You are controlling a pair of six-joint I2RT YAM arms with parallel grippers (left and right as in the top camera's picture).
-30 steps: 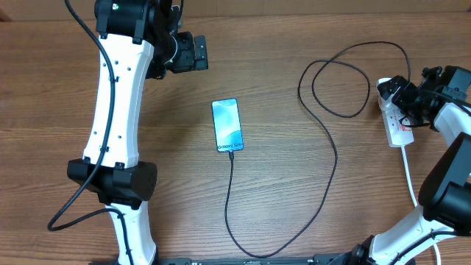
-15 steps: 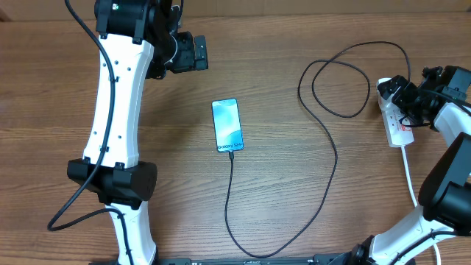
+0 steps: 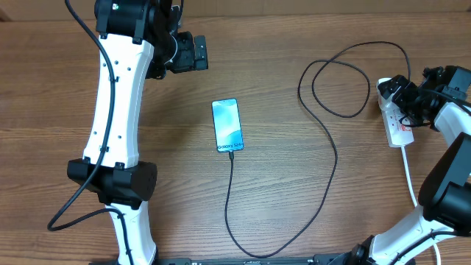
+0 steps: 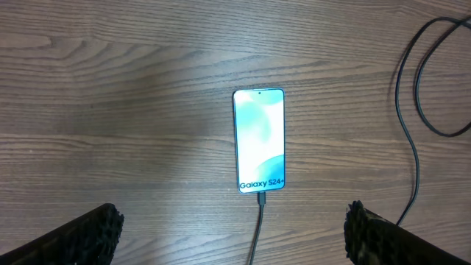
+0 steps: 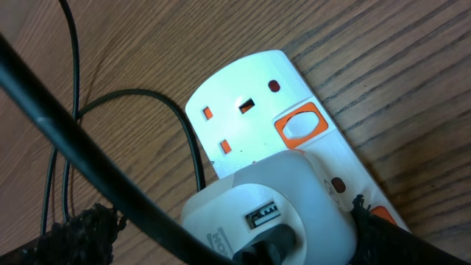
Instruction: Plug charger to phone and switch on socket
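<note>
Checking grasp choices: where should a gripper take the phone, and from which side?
Probably the phone by its two long edges, mid-length, from straight above: it lies flat, screen up, and the charger sits in its bottom end.

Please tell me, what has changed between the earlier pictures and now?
Nothing visibly changed. The phone still has the cable in its bottom end. The left gripper stays open, away from the phone, and the right gripper stays open over the power strip.
</note>
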